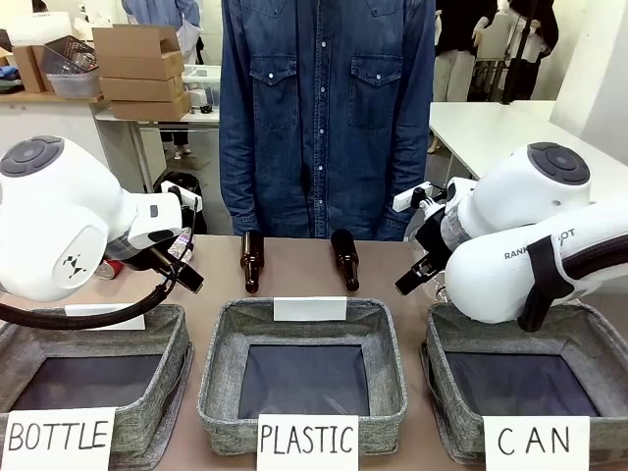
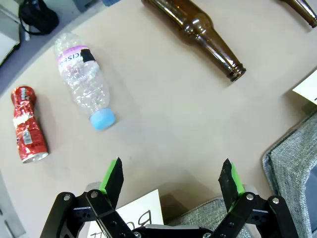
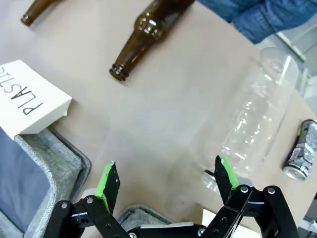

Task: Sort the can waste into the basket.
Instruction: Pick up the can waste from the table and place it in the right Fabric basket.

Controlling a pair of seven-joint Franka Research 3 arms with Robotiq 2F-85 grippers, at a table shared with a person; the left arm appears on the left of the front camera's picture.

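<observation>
A dented red can (image 2: 28,124) with white lettering lies on the table, to the left of and beyond my left gripper (image 2: 171,178), which is open and holds nothing. The can's red end (image 1: 110,267) peeks out behind the left arm. A dark can (image 3: 301,148) lies at the right edge of the right wrist view, past a clear bottle. My right gripper (image 3: 166,181) hangs open over bare table, well short of that can. The grey basket (image 1: 599,329) signed "CAN" stands at the front right, under the right arm. Both grippers (image 1: 186,273) (image 1: 414,278) hover low behind the baskets.
Two brown glass bottles (image 1: 251,260) (image 1: 345,257) lie mid-table. A clear bottle with a blue cap (image 2: 84,79) lies beside the red can, and another clear bottle (image 3: 257,124) lies beside the dark can. Baskets signed "PLASTIC" (image 1: 221,363) and "BOTTLE" (image 1: 172,353) stand in front. A person (image 1: 324,118) stands opposite.
</observation>
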